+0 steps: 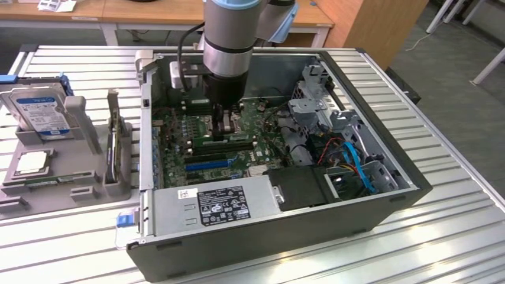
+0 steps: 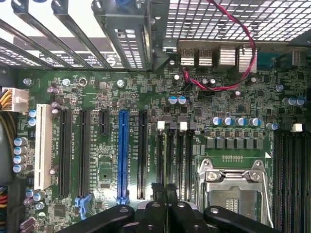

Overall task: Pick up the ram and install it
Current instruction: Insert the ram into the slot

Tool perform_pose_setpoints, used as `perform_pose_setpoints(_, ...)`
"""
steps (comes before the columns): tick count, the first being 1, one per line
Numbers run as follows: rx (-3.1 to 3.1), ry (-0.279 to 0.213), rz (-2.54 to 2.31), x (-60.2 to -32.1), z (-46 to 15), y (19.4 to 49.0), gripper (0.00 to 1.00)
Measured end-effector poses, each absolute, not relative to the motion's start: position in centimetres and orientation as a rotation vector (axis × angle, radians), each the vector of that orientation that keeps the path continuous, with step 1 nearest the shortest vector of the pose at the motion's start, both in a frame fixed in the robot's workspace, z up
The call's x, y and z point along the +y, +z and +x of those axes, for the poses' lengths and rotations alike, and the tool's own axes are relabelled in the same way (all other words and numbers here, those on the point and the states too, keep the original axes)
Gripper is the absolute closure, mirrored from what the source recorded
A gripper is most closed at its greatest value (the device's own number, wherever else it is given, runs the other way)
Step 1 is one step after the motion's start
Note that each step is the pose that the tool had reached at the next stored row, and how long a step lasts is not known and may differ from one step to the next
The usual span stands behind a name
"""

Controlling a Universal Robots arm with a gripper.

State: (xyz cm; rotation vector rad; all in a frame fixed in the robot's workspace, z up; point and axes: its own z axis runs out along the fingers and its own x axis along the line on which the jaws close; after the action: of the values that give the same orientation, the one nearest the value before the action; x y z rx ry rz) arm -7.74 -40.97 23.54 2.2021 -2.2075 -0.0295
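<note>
Another green narrow ram [image 1: 59,179] lies flat in the grey fixture tray [image 1: 83,194] on the table, at the exterior view's left, toward the tray's near edge and outside the PC case [image 1: 410,180]. Same tray holds a hard drive [image 1: 38,112] upright at the far end, a silver processor chip [image 1: 33,163] just beyond that ram, and a dark expansion card [image 1: 118,148] standing on edge on the side toward the case. Arm reaches straight down into the open case. Gripper [image 1: 225,131] hangs low over the motherboard [image 1: 236,163], about mid-board, farther back than the power supply [image 1: 217,204]. Ram is between the gripper's fingers, at the memory slots inside the case. Ram already picked up.

Wrist view: gripper [image 2: 165,190] has its fingers [image 2: 156,199] closed on the ram, only a thin seam between them. They hang over the row of black memory slots [image 2: 170,155], which sit between the blue slot [image 2: 123,153] and the processor socket [image 2: 233,187]. Red cable [image 2: 245,48] loops near the rear ports.
</note>
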Motion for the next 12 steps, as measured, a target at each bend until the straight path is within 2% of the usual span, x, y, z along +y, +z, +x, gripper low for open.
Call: perform_pose_setpoints(12,-2.207,-0.029,2.202,-41.11,-7.74,23.55,0.88)
